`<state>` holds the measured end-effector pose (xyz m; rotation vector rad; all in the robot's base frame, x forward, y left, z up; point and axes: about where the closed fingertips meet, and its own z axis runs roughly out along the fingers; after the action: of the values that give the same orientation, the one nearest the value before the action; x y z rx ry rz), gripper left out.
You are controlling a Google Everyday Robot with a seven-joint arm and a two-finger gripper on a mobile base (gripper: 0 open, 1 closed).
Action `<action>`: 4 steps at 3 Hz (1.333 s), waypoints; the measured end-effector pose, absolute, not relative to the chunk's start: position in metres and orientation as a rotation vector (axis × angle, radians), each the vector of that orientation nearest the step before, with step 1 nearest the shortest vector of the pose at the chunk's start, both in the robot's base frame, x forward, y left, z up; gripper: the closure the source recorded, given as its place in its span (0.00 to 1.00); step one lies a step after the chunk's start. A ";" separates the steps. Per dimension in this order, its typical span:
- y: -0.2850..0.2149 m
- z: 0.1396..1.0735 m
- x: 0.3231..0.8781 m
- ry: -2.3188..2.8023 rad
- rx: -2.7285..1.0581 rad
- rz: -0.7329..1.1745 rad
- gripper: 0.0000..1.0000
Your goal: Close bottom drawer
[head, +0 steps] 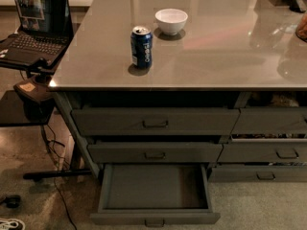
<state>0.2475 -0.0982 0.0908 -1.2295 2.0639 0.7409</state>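
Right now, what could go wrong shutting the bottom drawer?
The tool is out of view, so its aim can't be checked. The bottom drawer is pulled far out; its front is low, so a push might slip over it or go crooked. A slam might shake the can on top.
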 end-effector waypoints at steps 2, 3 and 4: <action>-0.008 0.083 0.357 1.942 -1.173 0.797 0.00; -0.020 0.114 0.384 1.906 -1.137 0.683 0.00; -0.025 0.129 0.401 1.881 -1.116 0.629 0.00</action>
<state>0.4013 -0.0254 0.1294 -1.1155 1.8810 0.6288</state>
